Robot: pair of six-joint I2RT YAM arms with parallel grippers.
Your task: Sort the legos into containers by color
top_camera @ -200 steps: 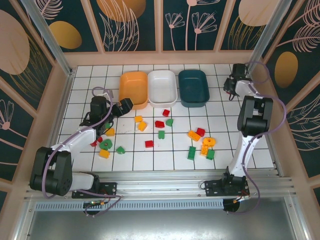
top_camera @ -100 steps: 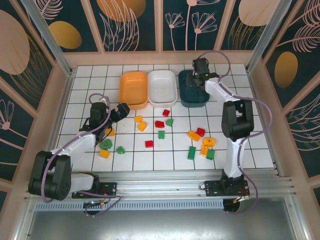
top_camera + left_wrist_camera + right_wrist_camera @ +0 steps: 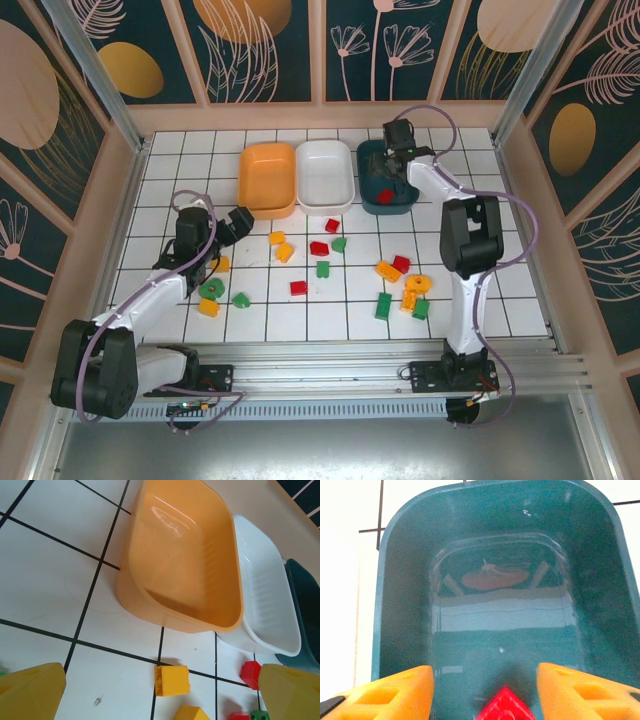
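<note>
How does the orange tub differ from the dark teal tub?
The orange tub is empty; the dark teal tub holds one red brick. The orange tub stands left of the white tub, the dark teal tub right of it. Both are shallow rounded rectangles of like size.

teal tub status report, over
Right gripper open over teal tub, one red brick lying inside. Left gripper open by orange tub, yellow brick just ahead. Nothing blocking the tubs.
</note>
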